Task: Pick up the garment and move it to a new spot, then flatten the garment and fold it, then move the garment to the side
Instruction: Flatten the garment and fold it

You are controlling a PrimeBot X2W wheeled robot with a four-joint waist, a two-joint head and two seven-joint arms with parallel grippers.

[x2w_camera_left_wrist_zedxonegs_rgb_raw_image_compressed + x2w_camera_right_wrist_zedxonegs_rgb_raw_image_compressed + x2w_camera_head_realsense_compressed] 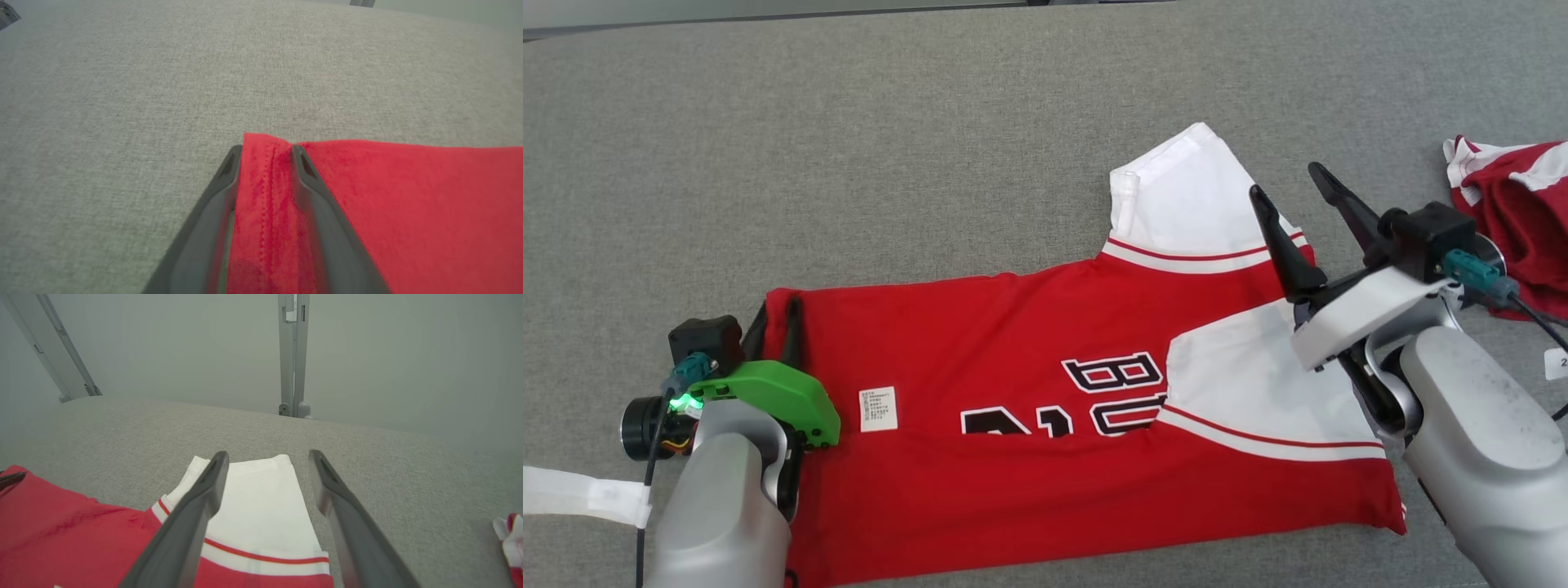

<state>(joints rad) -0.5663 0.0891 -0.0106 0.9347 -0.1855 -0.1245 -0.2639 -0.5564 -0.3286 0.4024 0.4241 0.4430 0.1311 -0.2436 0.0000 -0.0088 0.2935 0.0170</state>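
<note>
Grey fabric surface [931, 122] — red jersey [1013, 457] flat, second red garment [1519, 220] right.

A red-and-white jersey [1013, 343] lies spread mid-frame on grey woven fabric [849, 163]. The left gripper [779, 314] straddles its edge at lower left. The right gripper [1285, 181], fingers spread wide, sits at right.

Red garment [1013, 343], chest print in black w/ white outline: "B" [1115, 371] legible, "U" [1123, 418] just below it at 6 o'clock, its lower part cut off by a fold. At 9 o'clock of the U, partial chars [1011, 423], can't be read. White label [878, 408] at 9 o'clock of those: small print, illegible. White tag [1557, 363] on tabletop, far 3 o'clock edge: "2", rest cropped.
</note>
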